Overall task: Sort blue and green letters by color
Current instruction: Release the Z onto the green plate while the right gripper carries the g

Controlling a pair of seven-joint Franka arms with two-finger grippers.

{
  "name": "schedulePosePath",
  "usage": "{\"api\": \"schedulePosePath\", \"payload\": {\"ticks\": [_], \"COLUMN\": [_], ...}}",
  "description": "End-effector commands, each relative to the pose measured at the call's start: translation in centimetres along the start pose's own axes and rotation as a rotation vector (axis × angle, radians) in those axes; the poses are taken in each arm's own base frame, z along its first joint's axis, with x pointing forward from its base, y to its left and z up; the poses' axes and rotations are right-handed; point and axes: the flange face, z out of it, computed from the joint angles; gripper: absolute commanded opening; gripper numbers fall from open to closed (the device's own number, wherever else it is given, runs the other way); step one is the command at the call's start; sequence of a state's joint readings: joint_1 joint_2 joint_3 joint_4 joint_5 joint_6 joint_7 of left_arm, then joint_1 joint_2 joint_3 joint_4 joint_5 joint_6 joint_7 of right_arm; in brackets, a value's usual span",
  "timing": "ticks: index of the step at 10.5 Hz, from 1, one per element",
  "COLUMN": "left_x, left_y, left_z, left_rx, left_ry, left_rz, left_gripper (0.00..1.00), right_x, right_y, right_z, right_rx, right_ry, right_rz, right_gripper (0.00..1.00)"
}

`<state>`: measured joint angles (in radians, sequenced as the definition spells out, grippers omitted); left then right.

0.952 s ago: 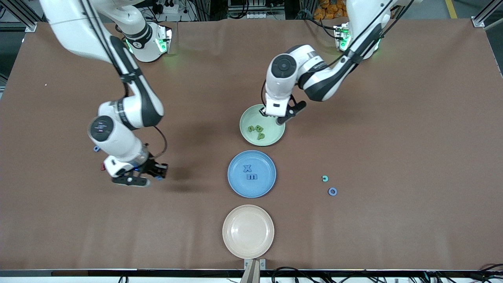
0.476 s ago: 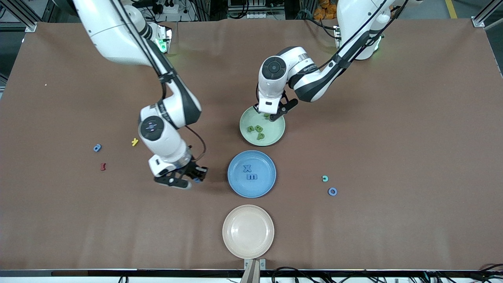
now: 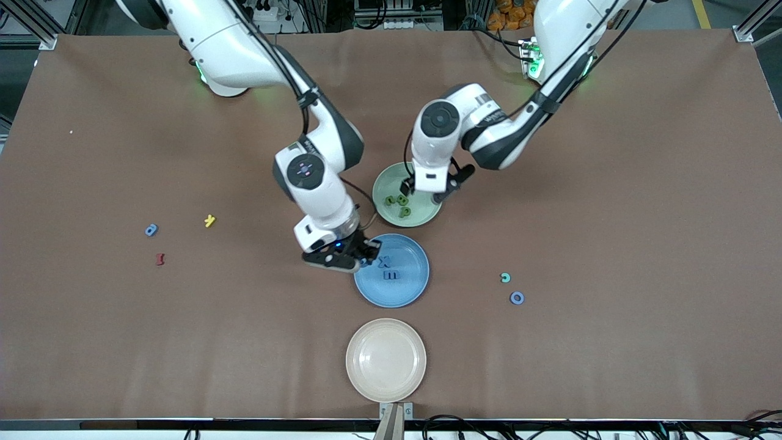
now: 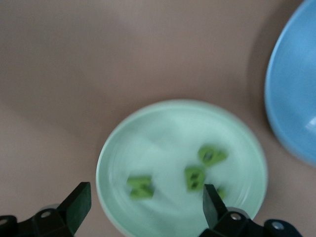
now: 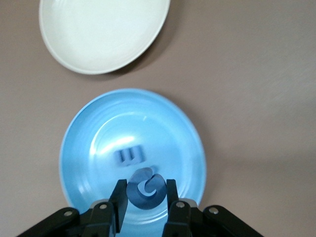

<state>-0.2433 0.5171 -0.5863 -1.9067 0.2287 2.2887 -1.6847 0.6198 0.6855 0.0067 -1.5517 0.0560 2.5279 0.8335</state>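
Note:
My right gripper (image 3: pixel 365 256) hangs over the rim of the blue plate (image 3: pixel 403 293) at the side toward the right arm's end. It is shut on a blue letter G (image 5: pixel 145 190), which sits between its fingers in the right wrist view. A blue X (image 3: pixel 383 262) and a blue m (image 3: pixel 391 275) lie in that plate. My left gripper (image 3: pixel 424 192) hovers open over the green plate (image 3: pixel 427 215), with nothing between its fingers. Olive green letters (image 3: pixel 402 200) lie in that plate and show in the left wrist view (image 4: pixel 195 177).
A cream plate (image 3: pixel 386 359) stands nearest the front camera. Toward the right arm's end lie a small blue letter (image 3: pixel 151 230), a yellow letter (image 3: pixel 209 220) and a dark red letter (image 3: pixel 160 259). A teal letter (image 3: pixel 505 278) and a blue ring (image 3: pixel 517 297) lie toward the left arm's end.
My right arm has carried the blue letter from the right arm's end of the table to the blue plate. My left gripper has opened over the green plate.

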Motion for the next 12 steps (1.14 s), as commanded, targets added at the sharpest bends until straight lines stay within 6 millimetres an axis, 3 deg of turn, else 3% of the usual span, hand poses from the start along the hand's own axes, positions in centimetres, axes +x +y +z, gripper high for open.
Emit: {"api": "schedulePosePath", "payload": {"ticks": [1,2,3,4,6,9,11,12], "left_x": [8.3,11.4,14.3,16.9,22.1,28.8,32.4,33.8], "left_y": [-0.3,-0.7,-1.4,-1.8,-2.8,-4.9,-6.1,-6.9], "left_z": [-1.6,-1.8,-1.6,-2.1,-3.0,-4.8,-6.3,-6.5], "left_rx": [0.016,0.02,0.036,0.045,0.048,0.035,0.019,0.02], "left_ry": [0.089,0.113,0.13,0.147,0.174,0.179,0.183,0.18], "left_rz": [-0.092,-0.113,-0.131,-0.133,-0.102,-0.027,0.014,0.05], "left_gripper": [1.0,1.0,1.0,1.0,1.0,1.0,1.0,1.0], "right_x": [-2.7,-3.4,-3.5,-3.5,-3.2,-1.5,1.8,3.7], "right_y": [-3.5,-4.2,-4.3,-4.3,-4.1,-3.1,0.1,2.4], "right_z": [1.3,1.4,1.3,1.3,1.3,0.5,-0.1,-0.3], "right_rx": [0.027,0.03,0.03,0.03,0.026,0.026,0.003,-0.014], "right_ry": [-0.002,-0.005,-0.005,-0.005,0.0,0.018,0.022,0.021], "right_rz": [0.035,0.059,0.093,0.094,0.079,0.063,0.003,-0.037], "right_gripper": [0.11,0.27,0.57,0.73,0.74,0.86,1.0,1.0]}}
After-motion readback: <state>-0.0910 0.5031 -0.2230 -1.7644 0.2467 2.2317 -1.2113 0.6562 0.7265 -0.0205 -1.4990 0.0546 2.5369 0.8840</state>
